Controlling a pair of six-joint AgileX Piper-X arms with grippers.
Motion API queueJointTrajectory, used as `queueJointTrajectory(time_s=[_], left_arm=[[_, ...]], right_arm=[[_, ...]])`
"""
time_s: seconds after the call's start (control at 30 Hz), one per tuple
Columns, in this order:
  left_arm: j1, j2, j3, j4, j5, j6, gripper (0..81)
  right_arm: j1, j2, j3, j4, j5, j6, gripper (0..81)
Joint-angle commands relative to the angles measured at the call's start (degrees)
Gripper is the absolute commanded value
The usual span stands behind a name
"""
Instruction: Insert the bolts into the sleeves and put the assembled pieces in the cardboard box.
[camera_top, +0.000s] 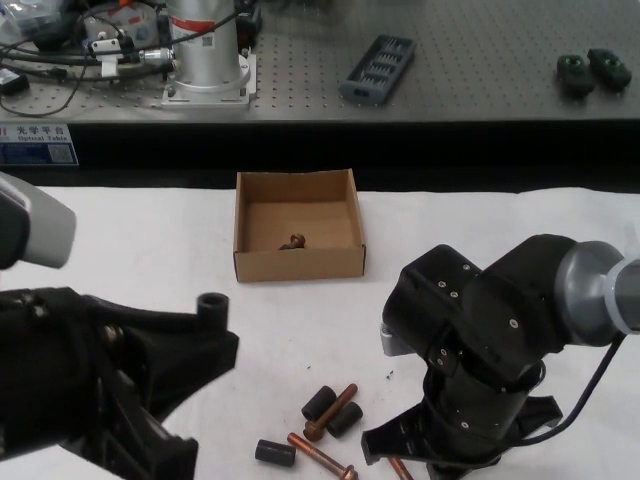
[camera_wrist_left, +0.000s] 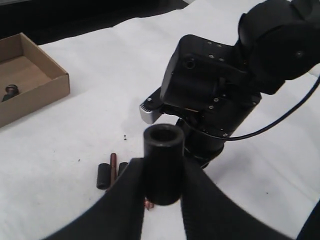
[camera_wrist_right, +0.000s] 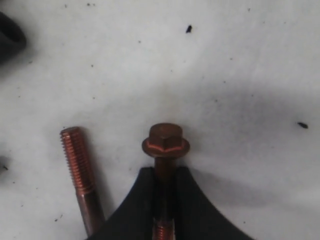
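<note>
Left pincer (camera_wrist_left: 163, 186) pinches sleeve (camera_wrist_left: 164, 150) upright, near-left. Right pincer (camera_wrist_right: 165, 182) clamps bolt (camera_wrist_right: 165, 142) shank on near worktop (camera_top: 150, 260). Align thread tip with bore first; box (camera_top: 300, 264) far-centre.

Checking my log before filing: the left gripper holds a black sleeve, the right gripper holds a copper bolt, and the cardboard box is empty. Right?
Not empty: the high view shows one piece lying in the cardboard box. The left gripper does hold a black sleeve and the right gripper a copper bolt.

White cloth (camera_top: 150, 250), perforated table (camera_top: 450, 70) behind
</note>
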Motion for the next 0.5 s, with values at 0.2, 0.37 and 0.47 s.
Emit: queueJointTrajectory(time_s=[0.2, 0.37, 0.47], left_arm=[[-1.7, -0.31, 0.11, -1.62, 0.17, -0.83, 5.9], [-1.7, 1.37, 5.12, -6.99, 0.38, -1.98, 5.9], [-1.7, 3.31, 9.26, -14.83, 0.37, -5.37, 5.9]], right_arm=[[0.17, 1.34, -1.36, -1.33, -1.55, -4.31, 1.8], [-0.44, -1.49, -2.61, -5.74, -1.19, -7.6, 1.8], [-1.62, -3.86, -2.61, -10.4, -4.46, -6.36, 1.8]])
